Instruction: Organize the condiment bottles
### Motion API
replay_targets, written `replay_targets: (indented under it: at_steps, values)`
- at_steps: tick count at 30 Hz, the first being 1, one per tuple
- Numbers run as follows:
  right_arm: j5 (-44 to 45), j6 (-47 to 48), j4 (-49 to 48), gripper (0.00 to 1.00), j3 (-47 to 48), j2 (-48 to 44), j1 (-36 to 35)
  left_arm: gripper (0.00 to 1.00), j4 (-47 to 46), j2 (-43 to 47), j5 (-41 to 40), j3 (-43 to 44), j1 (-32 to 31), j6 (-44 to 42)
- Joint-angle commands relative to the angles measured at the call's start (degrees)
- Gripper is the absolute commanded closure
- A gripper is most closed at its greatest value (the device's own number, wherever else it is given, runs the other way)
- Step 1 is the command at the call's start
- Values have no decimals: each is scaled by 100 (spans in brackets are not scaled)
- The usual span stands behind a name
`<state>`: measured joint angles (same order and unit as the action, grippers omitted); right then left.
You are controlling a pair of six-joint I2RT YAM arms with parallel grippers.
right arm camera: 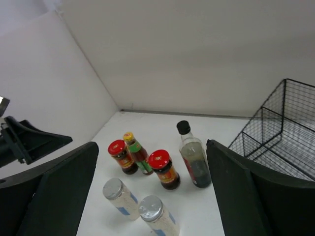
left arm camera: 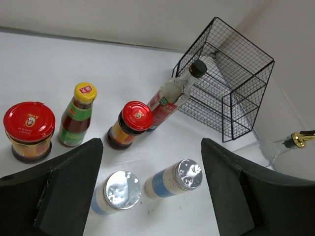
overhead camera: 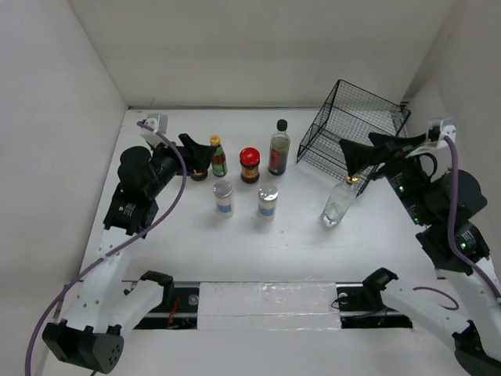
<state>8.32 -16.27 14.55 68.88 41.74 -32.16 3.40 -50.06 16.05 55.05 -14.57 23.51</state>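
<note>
Grouped bottles: a yellow-capped red-labelled bottle (overhead camera: 218,159), a red-lidded dark jar (overhead camera: 250,165) and a tall dark black-capped bottle (overhead camera: 279,148) stand in a back row, two silver-lidded blue-labelled shakers (overhead camera: 224,197) (overhead camera: 268,201) in front of them. A second red-lidded jar (left arm camera: 29,131) shows in the left wrist view, at the left end of the row.
Stray bottle: the clear gold-capped bottle (overhead camera: 340,202) stands well apart to the right of the group, just in front of the black wire basket (overhead camera: 354,129).
Its axis: roughly upright, cap at the top.
Right gripper (overhead camera: 362,161): directly above that cap, jaws wide apart, holding nothing I can see.
Left gripper (overhead camera: 192,156): fingers spread wide, empty, beside the left end of the back row.
Nearer arm: the right, by far.
Likely move: in my judgement, a straight descent onto the neck, then a carry leftward towards the group.
</note>
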Motion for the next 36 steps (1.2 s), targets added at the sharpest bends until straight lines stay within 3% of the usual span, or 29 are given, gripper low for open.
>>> replay_targets:
  at_steps: [1, 3, 5, 7, 8, 10, 12, 14, 15, 19, 23, 27, 36]
  values:
    - [836, -112, 811, 3, 222, -314, -53, 22, -419, 304, 109, -107, -2, 57]
    - [1554, -270, 1293, 3, 222, -455, -53, 22, -419, 383, 108, -160, -2, -65]
    - [2040, -481, 1699, 19, 275, -587, -53, 22, -533, 383, 179, -231, -2, -66]
    - [2603, -587, 2366, 54, 389, -588, -53, 23, -533, 383, 179, -231, -2, -66]
    - [2683, -588, 2569, 86, 450, -588, -53, 26, -533, 383, 179, -231, -2, -66]
    - [2580, -667, 3070, 93, 503, -588, -53, 30, -594, 383, 179, -283, -2, -66]
    - [2342, -667, 3290, 77, 556, -535, -53, 37, -595, 383, 179, -284, -2, -66]
    - [1912, -614, 3703, 51, 783, -421, -53, 41, -595, 383, 179, -284, -2, -66]
    - [1797, -614, 3861, 31, 880, -368, -53, 41, -595, 383, 179, -284, -2, -66]
    - [1322, -614, 4442, 5, 1136, -201, -53, 39, -595, 383, 117, -284, -2, -66]
    - [1251, -614, 4671, 1, 768, -95, -53, 36, -647, 383, 117, -284, -2, -66]
    - [786, -675, 3568, 1, 13, -35, -53, 35, -647, 383, 170, -284, -2, -66]
    - [1524, -377, 1517, 7, -1236, 141, -53, 32, -647, 383, 170, -337, -2, -66]
